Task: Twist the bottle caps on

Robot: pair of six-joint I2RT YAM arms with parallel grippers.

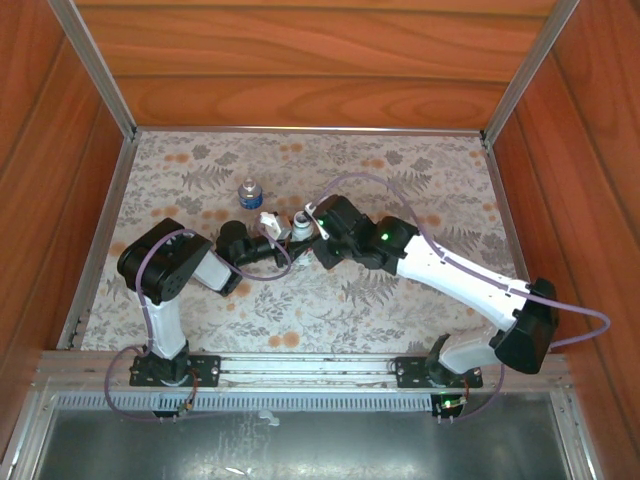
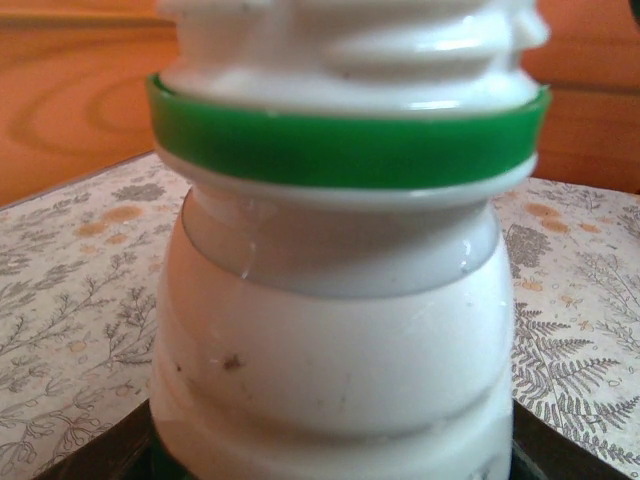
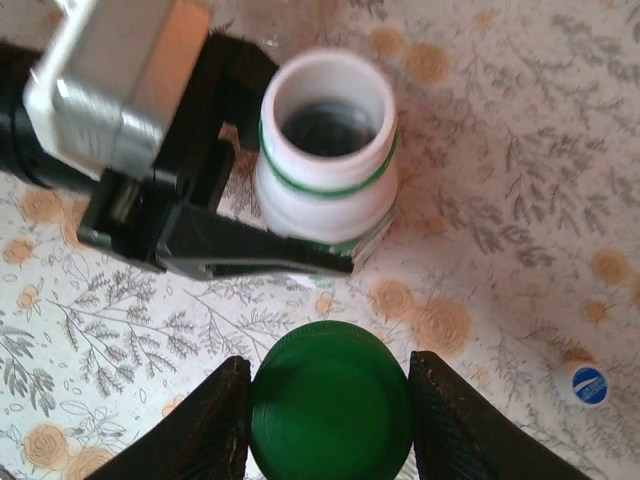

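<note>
My left gripper (image 1: 285, 233) is shut on the white bottle (image 1: 300, 221), which stands upright near the middle of the table. Its black fingers (image 3: 250, 255) clamp the bottle's body below the shoulder. The bottle (image 3: 325, 150) has an open threaded neck with a green ring (image 2: 345, 150) beneath the threads. My right gripper (image 3: 330, 400) is opening around the dark green cap (image 3: 330, 400), which sits flat between both fingers. The cap is just beside the bottle's mouth on the near side, not over it. The short clear bottle (image 1: 248, 190) with a blue label stands apart, behind the left gripper.
The floral table cover (image 1: 400, 170) is walled by wooden panels (image 1: 300, 60) at the back and sides. A small white cap with a blue mark (image 3: 588, 384) shows at the right edge of the right wrist view. The two arms meet closely at mid-table.
</note>
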